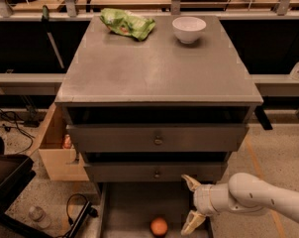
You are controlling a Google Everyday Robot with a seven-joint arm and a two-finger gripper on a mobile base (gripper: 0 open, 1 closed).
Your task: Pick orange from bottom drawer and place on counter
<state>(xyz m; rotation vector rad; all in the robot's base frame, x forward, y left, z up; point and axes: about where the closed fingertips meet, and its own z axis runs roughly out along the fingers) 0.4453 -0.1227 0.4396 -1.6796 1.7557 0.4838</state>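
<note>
Orange (159,226) (round, long axis not discernible) in bottom drawer (132,205); hand (191,204) open beside it.

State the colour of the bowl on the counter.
The bowl is white, camera view; gripper open beside the orange.

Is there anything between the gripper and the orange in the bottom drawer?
Nothing visible. The gripper hangs open over the right side of the bottom drawer, and the orange lies just to its lower left in the camera view, with only bare drawer floor between them.
</note>
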